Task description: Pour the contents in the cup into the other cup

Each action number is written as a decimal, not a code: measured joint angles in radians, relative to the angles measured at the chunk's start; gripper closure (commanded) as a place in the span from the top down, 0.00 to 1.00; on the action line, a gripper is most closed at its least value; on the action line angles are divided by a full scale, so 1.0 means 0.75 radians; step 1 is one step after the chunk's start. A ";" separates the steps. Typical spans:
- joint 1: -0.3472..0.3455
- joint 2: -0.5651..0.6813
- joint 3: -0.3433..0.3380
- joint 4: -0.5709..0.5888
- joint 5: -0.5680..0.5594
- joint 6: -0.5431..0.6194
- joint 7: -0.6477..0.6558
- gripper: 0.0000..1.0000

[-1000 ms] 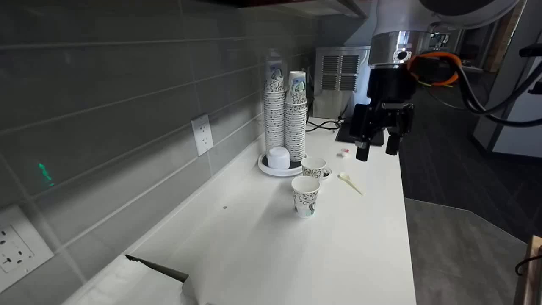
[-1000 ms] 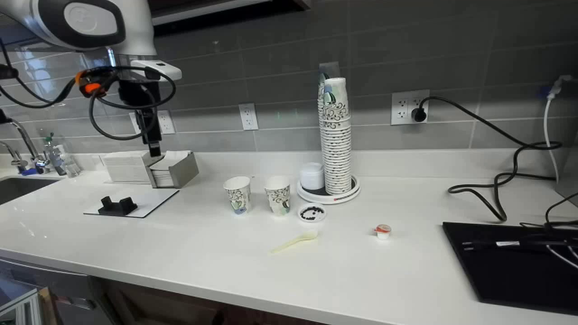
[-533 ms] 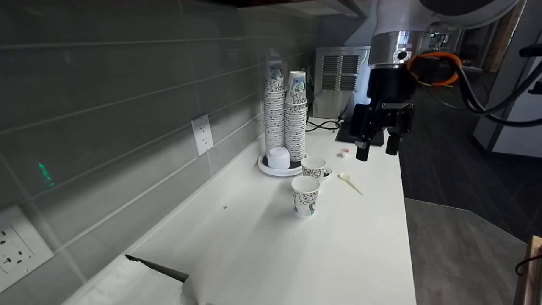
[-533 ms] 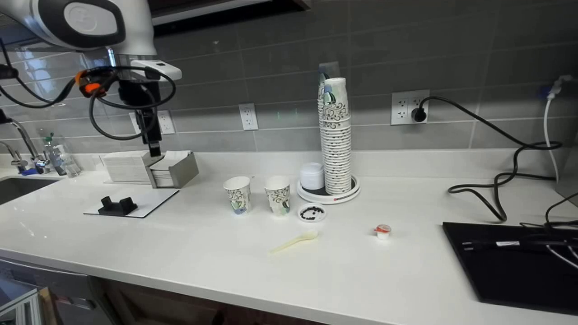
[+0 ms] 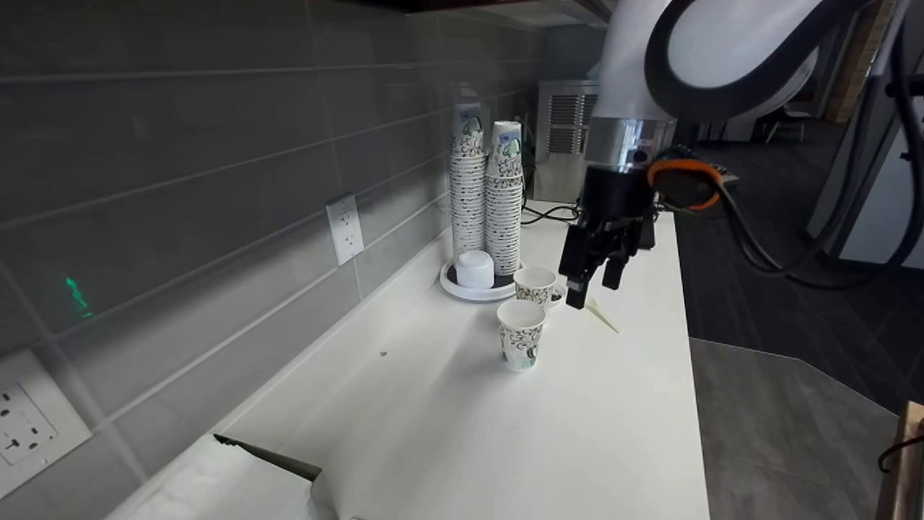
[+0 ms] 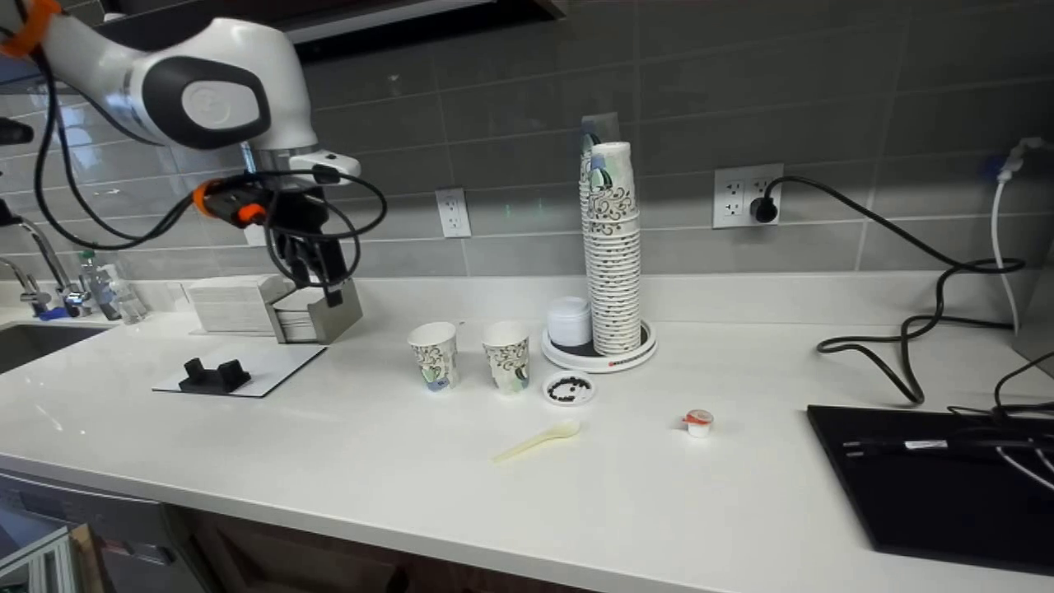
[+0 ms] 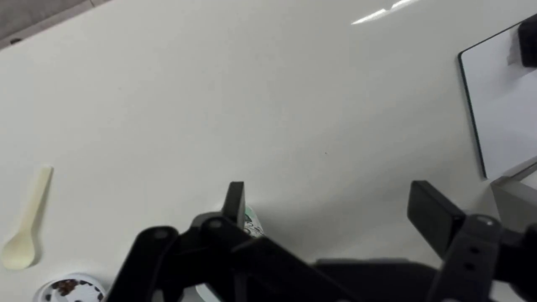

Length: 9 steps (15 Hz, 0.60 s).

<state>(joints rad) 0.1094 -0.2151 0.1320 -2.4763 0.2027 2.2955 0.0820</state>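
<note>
Two white paper cups with dark scroll patterns stand upright on the counter. One cup (image 5: pixel 520 336) (image 6: pixel 434 357) is on the napkin-holder side; the other cup (image 5: pixel 534 286) (image 6: pixel 507 357) is beside it, closer to the cup stacks. What is inside them cannot be made out. My gripper (image 5: pixel 594 285) (image 6: pixel 332 296) is tilted, open and empty above the counter, apart from both cups. In the wrist view the jaws (image 7: pixel 331 205) are wide apart with bare counter between them. Part of a patterned cup (image 7: pixel 253 222) shows behind one finger; the rest is hidden.
A pale spoon (image 6: pixel 539 441) (image 7: pixel 31 218) and a lid with dark bits (image 6: pixel 568 388) (image 7: pixel 71 289) lie near the cups. Cup stacks (image 6: pixel 616 263) stand on a round tray (image 6: pixel 634 361). A napkin holder (image 6: pixel 333 311), black stand (image 6: pixel 214 377) and creamer pod (image 6: pixel 698 422) are also on the counter.
The arm has moved lower and toward the cups, and the gripper has gone from pointing straight down to tilted. The cups and the other objects have not moved.
</note>
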 measured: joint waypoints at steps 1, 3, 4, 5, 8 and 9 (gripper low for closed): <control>0.003 0.054 0.000 0.009 0.000 0.060 -0.039 1.00; 0.003 0.162 -0.004 0.040 0.000 0.170 -0.114 1.00; 0.003 0.212 -0.006 0.060 0.000 0.212 -0.145 1.00; 0.003 0.260 -0.006 0.082 0.000 0.246 -0.172 1.00; 0.003 0.397 -0.004 0.167 -0.026 0.315 -0.222 1.00; 0.003 0.438 -0.004 0.195 -0.053 0.332 -0.224 1.00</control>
<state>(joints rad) 0.1115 0.1135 0.1291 -2.3297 0.1632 2.5445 -0.0857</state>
